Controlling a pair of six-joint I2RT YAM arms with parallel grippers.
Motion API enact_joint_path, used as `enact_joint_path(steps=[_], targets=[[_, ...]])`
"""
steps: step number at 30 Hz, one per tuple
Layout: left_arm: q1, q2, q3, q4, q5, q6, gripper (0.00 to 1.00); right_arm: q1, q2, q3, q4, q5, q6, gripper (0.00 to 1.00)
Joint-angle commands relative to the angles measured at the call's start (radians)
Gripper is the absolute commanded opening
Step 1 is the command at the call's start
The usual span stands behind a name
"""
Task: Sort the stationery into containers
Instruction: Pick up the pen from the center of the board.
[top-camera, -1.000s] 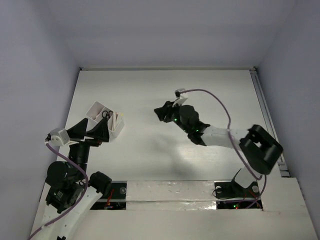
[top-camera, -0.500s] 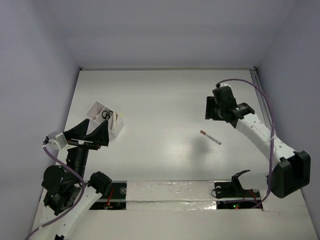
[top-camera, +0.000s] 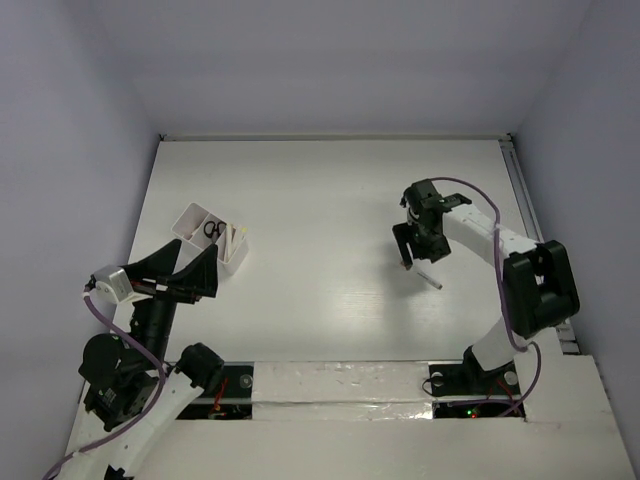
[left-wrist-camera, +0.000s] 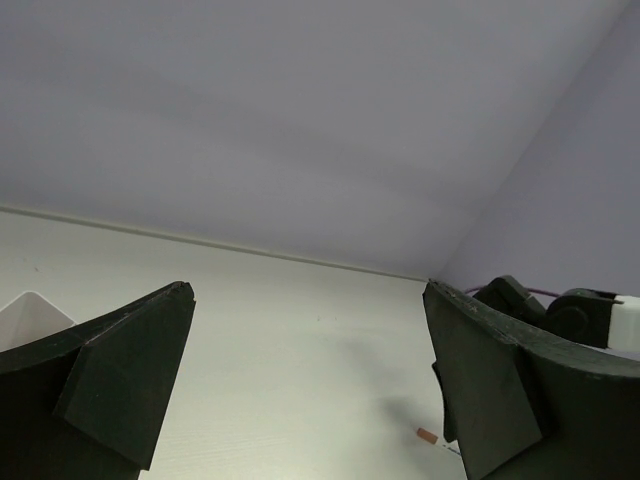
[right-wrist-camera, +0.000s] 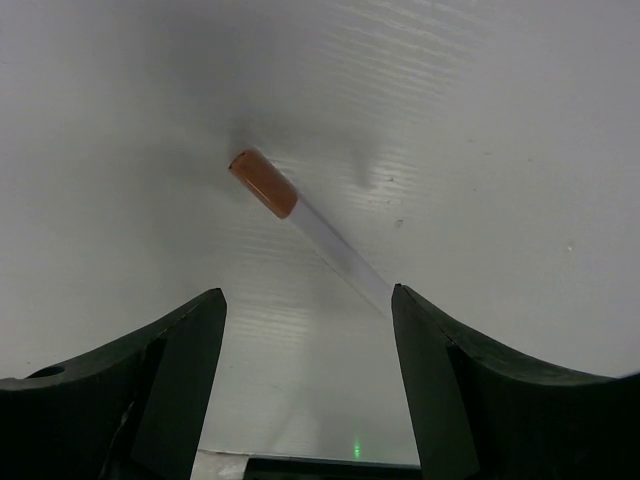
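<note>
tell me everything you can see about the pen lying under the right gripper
The pen is a thin white stick, plastic by the look of it, with a red-brown cap at one end. It lies flat and diagonal on the white table, alone on the right side, far from the box. The open right gripper hangs over it with a finger on either side, not closed on it. In the right wrist view the plain end runs out of sight at one finger's edge. In the top view the white end shows, and just a bit of the cap.

Left claw (left-wrist-camera: 307, 290) gapes; pen (left-wrist-camera: 428, 435) end near one finger.
</note>
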Motion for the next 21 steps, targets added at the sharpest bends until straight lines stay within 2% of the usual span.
enact_joint_path(steps=[1, 8, 14, 17, 18, 20, 21], targets=[[-0.009, -0.014, -0.003, 0.038, 0.003, 0.009, 0.99, -0.011, 0.058, 0.022, 0.045, -0.074, -0.07, 0.73], [-0.009, -0.014, -0.003, 0.038, 0.0, 0.01, 0.99, -0.031, 0.172, 0.058, 0.111, -0.069, -0.118, 0.68], [-0.009, -0.014, -0.001, 0.036, 0.002, 0.01, 0.99, -0.04, 0.244, 0.075, 0.125, -0.117, -0.109, 0.45], [-0.009, -0.014, -0.001, 0.038, -0.003, 0.012, 0.99, -0.04, 0.256, 0.049, 0.151, -0.146, -0.098, 0.39], [-0.009, -0.01, -0.001, 0.038, -0.004, 0.013, 0.99, -0.04, 0.27, 0.048, 0.151, -0.148, -0.098, 0.28], [-0.009, -0.009, -0.001, 0.036, -0.006, 0.012, 0.99, -0.04, 0.281, 0.041, 0.161, -0.16, -0.098, 0.22], [-0.009, -0.007, -0.001, 0.038, -0.007, 0.012, 0.99, -0.04, 0.285, 0.035, 0.167, -0.165, -0.092, 0.15]])
